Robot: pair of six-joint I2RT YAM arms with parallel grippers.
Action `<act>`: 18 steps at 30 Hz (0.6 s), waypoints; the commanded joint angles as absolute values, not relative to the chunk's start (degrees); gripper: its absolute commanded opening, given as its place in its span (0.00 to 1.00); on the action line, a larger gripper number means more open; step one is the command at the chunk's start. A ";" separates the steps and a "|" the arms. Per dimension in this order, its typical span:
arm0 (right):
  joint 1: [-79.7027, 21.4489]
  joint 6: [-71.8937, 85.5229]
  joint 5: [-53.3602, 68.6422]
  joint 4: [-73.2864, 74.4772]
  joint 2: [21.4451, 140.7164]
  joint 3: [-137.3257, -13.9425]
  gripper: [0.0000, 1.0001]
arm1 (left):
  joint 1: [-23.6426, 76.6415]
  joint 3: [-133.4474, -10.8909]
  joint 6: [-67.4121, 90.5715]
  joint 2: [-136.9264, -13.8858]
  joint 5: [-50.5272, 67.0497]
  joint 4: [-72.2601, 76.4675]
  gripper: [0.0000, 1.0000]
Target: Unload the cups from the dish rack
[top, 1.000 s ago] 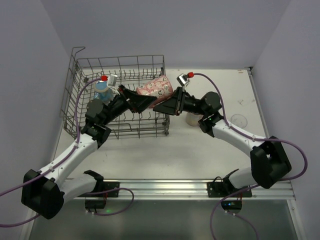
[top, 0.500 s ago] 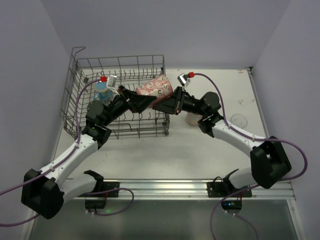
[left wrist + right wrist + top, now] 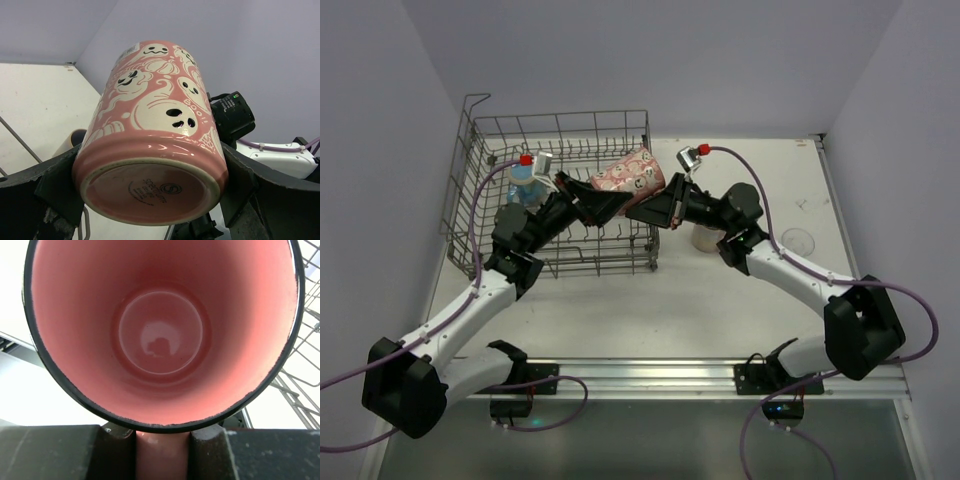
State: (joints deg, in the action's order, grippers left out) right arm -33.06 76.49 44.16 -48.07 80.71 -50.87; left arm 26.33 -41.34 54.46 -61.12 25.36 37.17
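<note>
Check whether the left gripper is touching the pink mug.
Touching. The left wrist view shows both fingers of the left gripper pressed against the pink mug.

ghost mug (image 3: 150, 115): pink outside, cream ghosts and pumpkins in relief, black eyes and mouths; inside plain glossy pink, dark rim | dish rack (image 3: 605, 255): grey wire grid | blue cup (image 3: 524, 183): pale blue | table (image 3: 650, 300): white | arms (image 3: 460, 315): white links, black joints; cables (image 3: 924, 310): purple; 2 caps (image 3: 528, 158): red

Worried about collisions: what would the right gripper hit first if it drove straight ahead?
The pink mug, its handle between fingers of the right gripper; behind it, likely the left gripper holding the base.
</note>
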 commanded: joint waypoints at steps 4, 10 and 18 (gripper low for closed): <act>-33.75 71.11 41.84 -49.31 78.22 -53.70 0.00 | 27.69 -45.08 55.28 -61.70 27.33 39.21 0.14; -33.66 70.84 43.15 -50.18 77.70 -52.74 0.00 | 27.77 -43.59 54.41 -60.03 26.20 39.47 1.00; -33.66 70.93 43.86 -50.89 77.70 -52.12 0.00 | 27.60 -46.49 49.22 -57.04 28.56 37.27 1.00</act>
